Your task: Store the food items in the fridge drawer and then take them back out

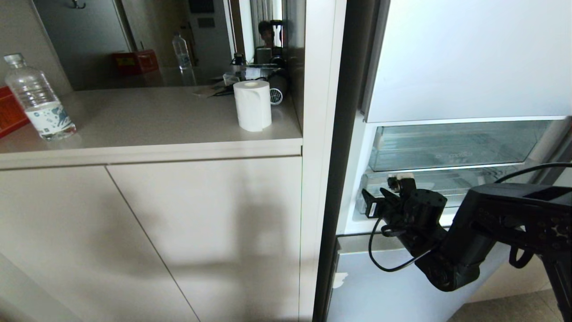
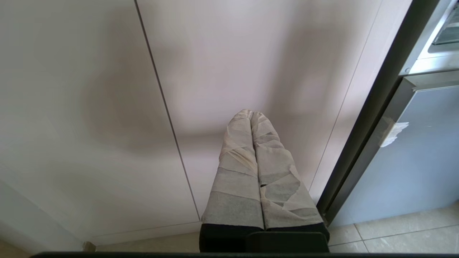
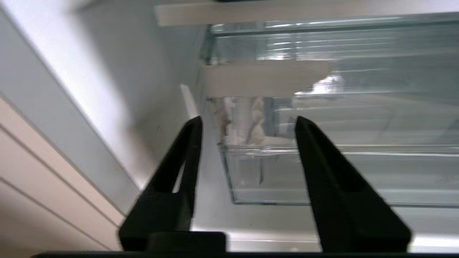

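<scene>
clear plastic is filling the space just ahead of the right gripper [image 3: 247,143]: the fridge drawer [image 3: 322,175] is sitting straight in front of the two black fingers [image 3: 179,168], with its near corner and front lip showing between them. the drawer's long axis is running across the fridge [image 1: 447,58], from the black side edge toward the far side, so the gripper is meeting the front lip near the end closest to that edge, not at its middle. above this drawer a shallower clear drawer [image 1: 456,145] is lying, and the gripper is staying below it.

the fingers are standing apart with a clear gap, and nothing is sitting between them; they are not touching the drawer as far as i can tell. whether the lip is near enough to grasp i cannot say. a whitish lump [image 3: 244,118] is showing through the plastic inside the drawer, close to that near corner; it is looking like one of the food items, but it is too blurred to be sure.

the right arm is reaching from below and outside the fridge, up and in toward the drawer front, so this arm is the nearer one. the left gripper [image 2: 252,116] is hanging beside the fridge, in front of the pale cabinet doors [image 2: 233,64], with its taped fingers pressed together and holding nothing.
</scene>
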